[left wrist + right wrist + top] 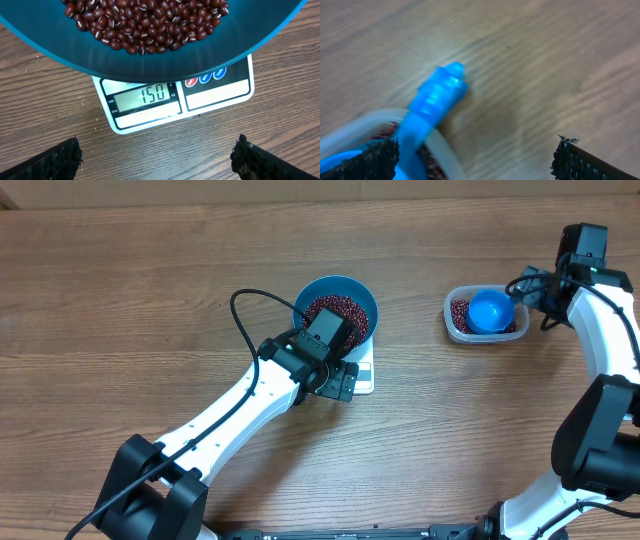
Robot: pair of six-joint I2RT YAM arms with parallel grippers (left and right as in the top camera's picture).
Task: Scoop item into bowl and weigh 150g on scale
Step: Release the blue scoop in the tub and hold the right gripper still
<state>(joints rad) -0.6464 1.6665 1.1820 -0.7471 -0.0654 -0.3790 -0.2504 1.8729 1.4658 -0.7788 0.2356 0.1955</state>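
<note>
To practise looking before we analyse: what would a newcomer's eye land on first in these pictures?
The bright blue bowl of red-brown beans stands on the white scale near the middle of the table, and the left wrist view shows its display reading 150. At the far right, a blue scoop lies in a clear tub holding more beans.

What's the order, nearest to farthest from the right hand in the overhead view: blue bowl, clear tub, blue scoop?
From the right hand:
1. blue scoop, just to its side, handle poking toward the hand.
2. clear tub, holding the scoop, barely farther.
3. blue bowl, far off at mid-table, on the scale.
</note>
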